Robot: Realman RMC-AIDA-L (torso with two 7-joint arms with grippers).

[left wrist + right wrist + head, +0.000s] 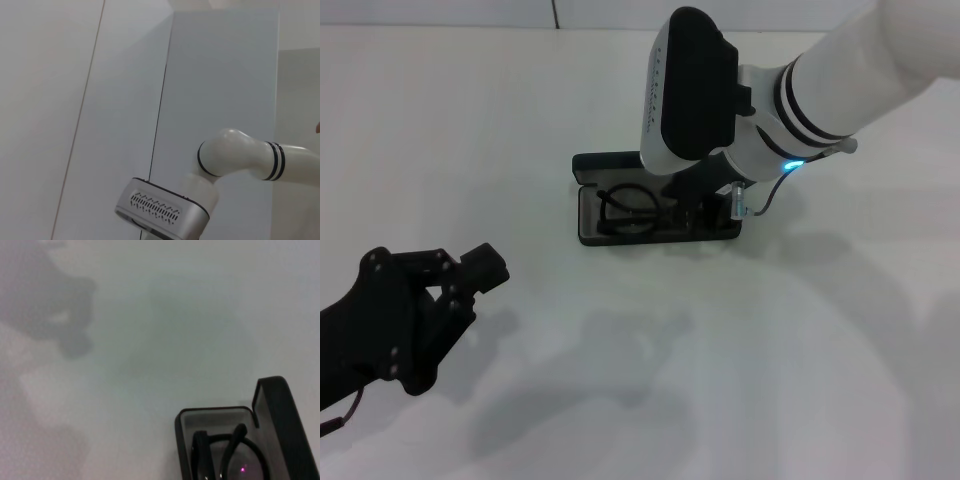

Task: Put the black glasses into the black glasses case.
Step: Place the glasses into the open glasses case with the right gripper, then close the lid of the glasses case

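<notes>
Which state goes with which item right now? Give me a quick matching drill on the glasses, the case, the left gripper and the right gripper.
Items:
1. black glasses
2. black glasses case
3. left gripper
4. right gripper

States:
A. lid open, on the white table
B. low over the right end of the case
C. lying inside the case
D. away from the case, at the near left of the table

Pairs: 1-C, 2-A, 3-D, 4-B
</notes>
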